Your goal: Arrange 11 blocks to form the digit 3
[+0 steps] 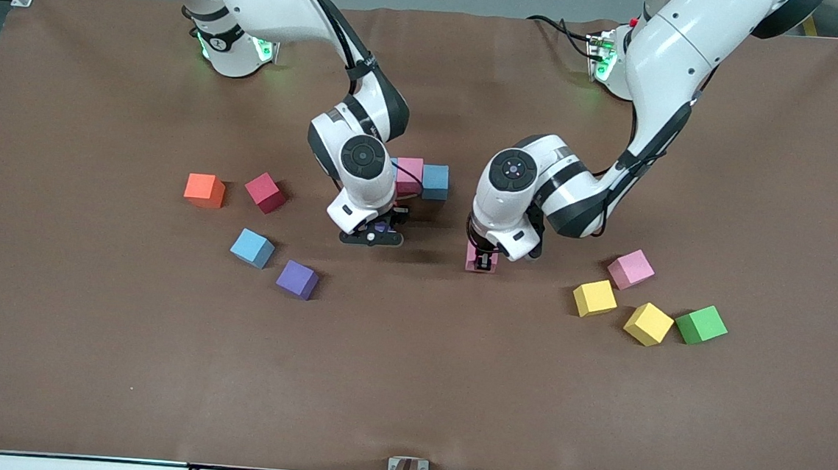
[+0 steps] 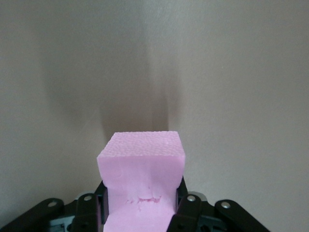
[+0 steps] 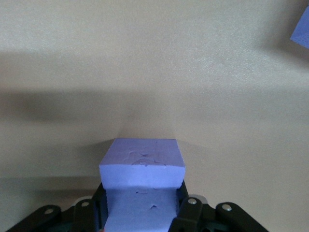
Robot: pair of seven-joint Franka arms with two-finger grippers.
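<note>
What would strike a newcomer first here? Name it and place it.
Both arms meet at the table's middle, each with a cube clamped: the left gripper holds a pink block, the right gripper a purple block. Just above them sit a pink cube and a light blue cube side by side. Loose cubes lie scattered toward both ends, including an orange cube and a green cube.

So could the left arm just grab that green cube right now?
Probably not yet: the left pincer is already shut on a pink block. The green cube lies open at its end of the table.
</note>
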